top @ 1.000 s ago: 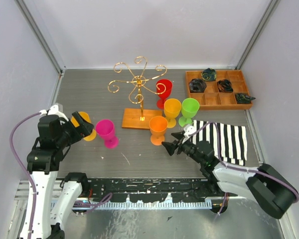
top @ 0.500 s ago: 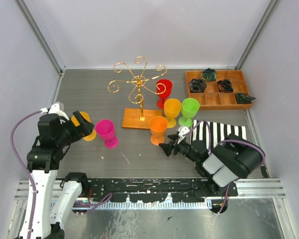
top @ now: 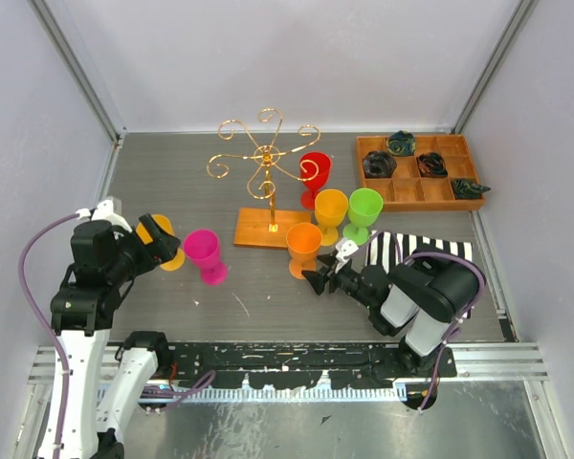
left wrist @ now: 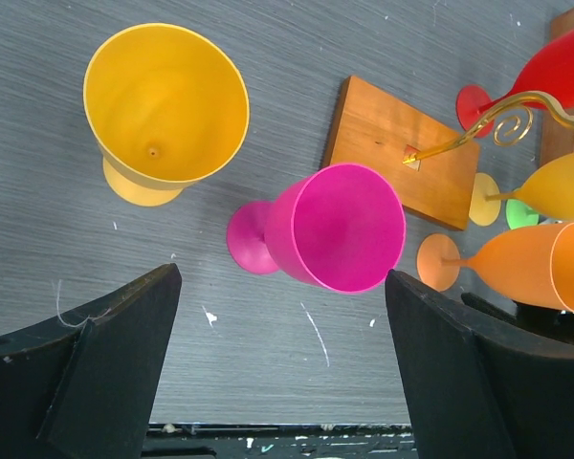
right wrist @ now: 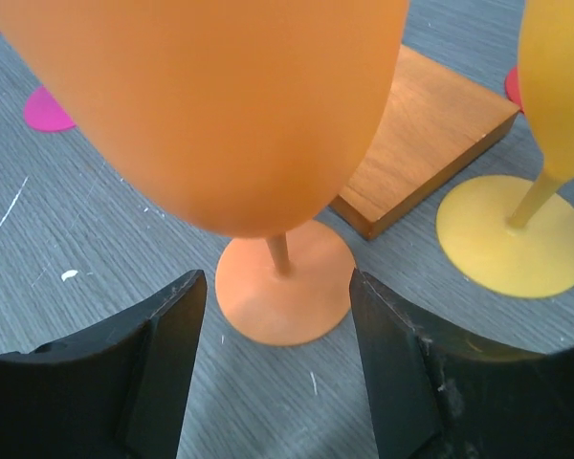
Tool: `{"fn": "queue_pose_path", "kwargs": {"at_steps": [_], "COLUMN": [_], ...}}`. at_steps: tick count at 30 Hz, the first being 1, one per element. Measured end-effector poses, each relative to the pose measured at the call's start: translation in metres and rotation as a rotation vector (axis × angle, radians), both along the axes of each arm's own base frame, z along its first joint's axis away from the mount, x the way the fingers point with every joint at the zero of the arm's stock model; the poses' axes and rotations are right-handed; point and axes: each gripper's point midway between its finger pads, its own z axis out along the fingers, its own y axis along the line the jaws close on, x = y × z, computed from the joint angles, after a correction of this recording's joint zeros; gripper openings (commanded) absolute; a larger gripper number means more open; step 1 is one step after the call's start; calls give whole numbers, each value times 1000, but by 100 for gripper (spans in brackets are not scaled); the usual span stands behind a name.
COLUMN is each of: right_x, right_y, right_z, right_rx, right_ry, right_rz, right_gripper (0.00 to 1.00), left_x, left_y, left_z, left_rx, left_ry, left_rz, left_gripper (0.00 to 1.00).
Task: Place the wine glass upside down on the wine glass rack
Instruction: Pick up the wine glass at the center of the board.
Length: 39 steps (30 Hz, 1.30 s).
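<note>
Shows a grey table (top: pixel 268 296) bearing everything. Finds the wine glass rack (top: pixel 267 154) upright at mid-table on its flat wooden base. Puts a compartmented wooden tray (top: pixel 407 189) at back right, with a striped cloth (top: pixel 402 247) in front of it. Catches the left gripper (left wrist: pixel 279 287) spread wide and holding nothing, above a pink glass (top: pixel 204 251) and an amber glass (left wrist: pixel 167 100). Has the right gripper (top: pixel 318 281) low, fingers parted either side of the foot of the orange wine glass (top: pixel 304 247), gripping nothing. Places that glass upright just beside the rack's base, near a yellow glass (top: pixel 331 212), a green glass (top: pixel 365 210) and a red glass (top: pixel 315 172).
</note>
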Motion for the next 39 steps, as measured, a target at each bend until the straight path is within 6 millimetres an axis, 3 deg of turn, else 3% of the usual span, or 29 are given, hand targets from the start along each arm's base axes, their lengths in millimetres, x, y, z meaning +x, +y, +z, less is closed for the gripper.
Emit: {"fn": "queue_pose_path", "kwargs": {"at_steps": [16,39], "right_x": [18,27], "right_y": [17,24], "right_z": [0,-12], "right_rx": [-5,-21], "right_ry": [-27,-11], "right_rz": [16,19], "right_gripper": [60,51], "left_x": [2,5], "left_y": [-2,-5], "left_z": [0,-3], "left_rx": [-6,-14], "left_ry": [3,17], "left_rz": [-10,-24], "left_gripper": [95,95]}}
